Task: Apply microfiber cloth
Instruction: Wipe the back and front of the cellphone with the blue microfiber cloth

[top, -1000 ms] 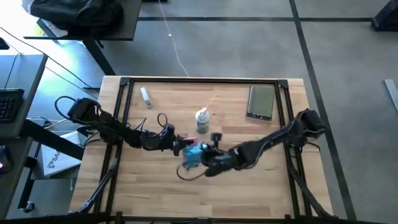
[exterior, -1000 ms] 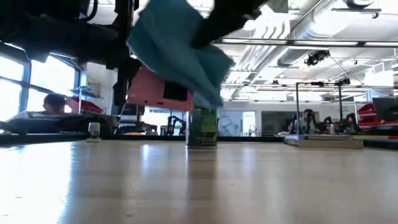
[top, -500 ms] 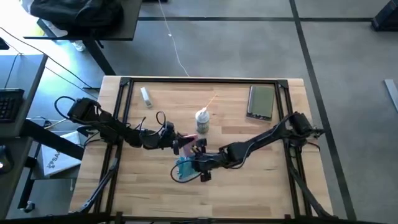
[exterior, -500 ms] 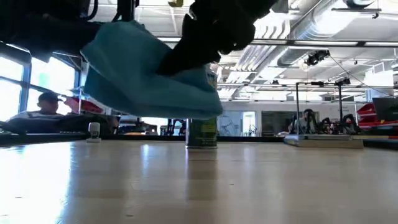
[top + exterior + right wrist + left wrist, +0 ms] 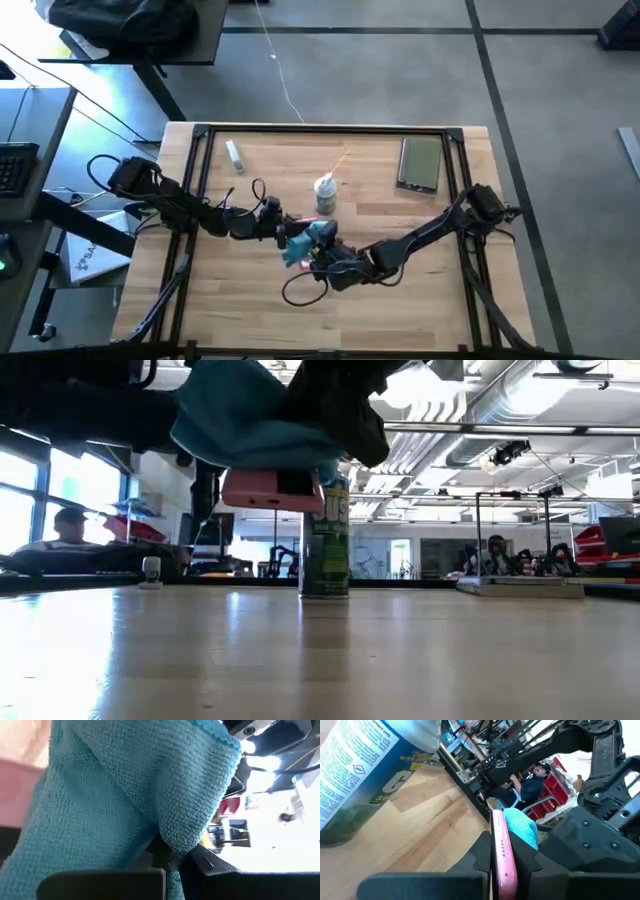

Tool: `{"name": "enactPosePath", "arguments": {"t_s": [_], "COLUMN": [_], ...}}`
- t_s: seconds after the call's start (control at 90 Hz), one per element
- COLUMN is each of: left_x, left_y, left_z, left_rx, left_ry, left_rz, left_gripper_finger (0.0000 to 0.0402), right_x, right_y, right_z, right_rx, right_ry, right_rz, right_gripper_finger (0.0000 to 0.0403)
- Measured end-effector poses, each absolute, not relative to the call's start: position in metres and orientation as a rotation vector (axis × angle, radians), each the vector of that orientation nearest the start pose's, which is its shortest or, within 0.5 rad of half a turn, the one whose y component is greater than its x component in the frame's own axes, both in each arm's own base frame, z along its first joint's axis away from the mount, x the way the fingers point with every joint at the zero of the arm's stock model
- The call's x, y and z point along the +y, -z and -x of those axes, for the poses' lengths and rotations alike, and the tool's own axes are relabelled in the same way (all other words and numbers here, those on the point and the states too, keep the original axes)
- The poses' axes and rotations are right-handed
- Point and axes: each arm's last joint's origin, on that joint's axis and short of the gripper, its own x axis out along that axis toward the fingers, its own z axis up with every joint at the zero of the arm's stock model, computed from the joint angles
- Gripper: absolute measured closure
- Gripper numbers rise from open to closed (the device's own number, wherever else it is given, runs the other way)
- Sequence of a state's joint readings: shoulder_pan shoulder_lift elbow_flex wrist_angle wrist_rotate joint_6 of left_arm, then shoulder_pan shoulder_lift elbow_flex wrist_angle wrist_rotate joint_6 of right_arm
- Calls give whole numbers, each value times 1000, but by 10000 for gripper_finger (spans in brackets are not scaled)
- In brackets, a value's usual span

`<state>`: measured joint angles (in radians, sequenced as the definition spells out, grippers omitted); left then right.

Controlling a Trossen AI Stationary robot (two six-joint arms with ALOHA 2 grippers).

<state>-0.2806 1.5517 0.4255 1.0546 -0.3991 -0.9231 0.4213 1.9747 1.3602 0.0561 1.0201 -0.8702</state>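
One microfiber cloth [image 5: 314,238] is in play, a turquoise rag held above the bench [image 5: 250,310], just off centre toward 7 o'clock in the high view. The right end effector [image 5: 322,255] has its fingers pressed together on a fold of it; in the right wrist view the terry weave [image 5: 130,795] fills nearly everything, gathered down into the dark fingers. The cloth lies draped over one pink phone [image 5: 272,490], touching its upper face, and the low view shows both well clear of the wood.

The left end effector [image 5: 285,232] comes in from 9 o'clock and pinches that pink phone by its edges; the left wrist view shows the phone [image 5: 501,855] edge-on between the two fingers, with the cloth [image 5: 522,827] bunched just behind it.

One spray can [image 5: 325,193] stands upright just past centre toward 12 o'clock, near both end effectors. Its green label shows large pale letters in the low view, partly hidden by the phone, of which only "US" reads; in the left wrist view small print and a big "G" show on the can [image 5: 355,775], the rest illegible.

One greenish, dark-edged panel [image 5: 420,163] lies flat toward 1 o'clock, well apart. One small pale object [image 5: 234,153], too small to identify, lies toward 11 o'clock.

A seated person [image 5: 68,525] shows in the room beyond the bench.
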Motion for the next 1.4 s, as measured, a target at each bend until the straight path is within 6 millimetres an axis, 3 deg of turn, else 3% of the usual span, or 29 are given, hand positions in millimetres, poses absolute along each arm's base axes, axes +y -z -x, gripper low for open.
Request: {"name": "enactPosePath", "arguments": {"t_s": [0.189,0.367,0.611,0.733,0.933,1.089,1.222,1.4], "left_x": [-63,-61,-54,-51,-45,-41,-41,-42], "left_y": [-164,-165,-171,-171,-160,-151,-152,-156], "left_z": [-261,-262,-263,-263,-255,-248,-245,-245], "left_rx": [18,26,18,17,52,61,28,6], "left_ry": [-134,-92,-41,-40,-82,-124,-111,-61], "left_rz": [930,950,962,963,966,992,1000,1004], "left_gripper_finger": [391,391,391,391,391,391,391,391], "right_x": [154,159,175,179,177,177,174,166], "right_y": [-207,-201,-202,-208,-230,-244,-224,-207], "right_z": [-403,-404,-398,-397,-401,-400,-400,-398], "right_rx": [631,632,623,655,680,586,589,629], "right_ry": [310,218,80,181,401,425,236,124], "right_rz": [1113,1145,1398,1568,1693,1588,1516,1237], "right_gripper_finger": [403,403,403,403,403,403,403,403]}}
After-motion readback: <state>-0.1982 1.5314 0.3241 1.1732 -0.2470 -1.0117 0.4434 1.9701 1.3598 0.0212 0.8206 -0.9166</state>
